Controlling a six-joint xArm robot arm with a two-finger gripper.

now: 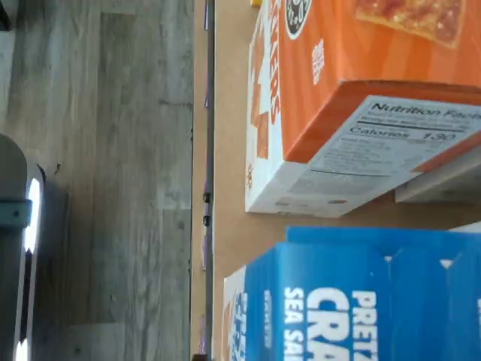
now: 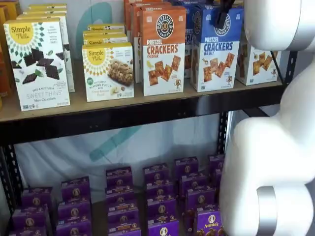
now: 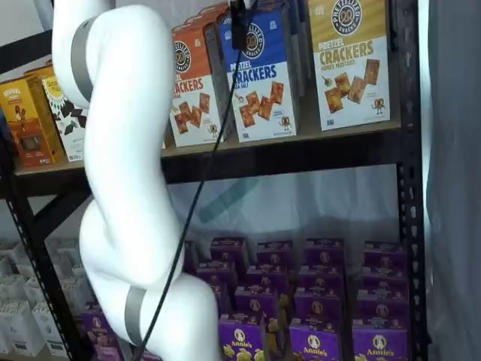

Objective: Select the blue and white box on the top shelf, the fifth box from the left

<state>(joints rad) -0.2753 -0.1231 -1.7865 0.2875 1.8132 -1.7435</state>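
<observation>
The blue and white box stands on the top shelf in both shelf views [image 2: 216,49] [image 3: 263,75], between an orange-topped carton and a yellow-topped one. In the wrist view its blue top [image 1: 361,301] lies close under the camera on the tan board [image 1: 225,150]. The top shelf's black front rail [image 2: 147,113] [image 3: 301,154] runs below the boxes. My gripper [image 2: 222,14] [image 3: 239,26] shows only as a black finger hanging from above, just in front of the blue box's upper part. No gap between fingers shows.
The orange Cheddar carton [image 2: 163,49] [image 1: 353,98] stands beside the blue box. A yellow-topped carton [image 3: 349,60] stands on its other side. Simple Mills boxes [image 2: 108,71] sit farther left. Purple boxes [image 2: 157,196] fill the lower level. My white arm [image 2: 275,147] blocks part of the view.
</observation>
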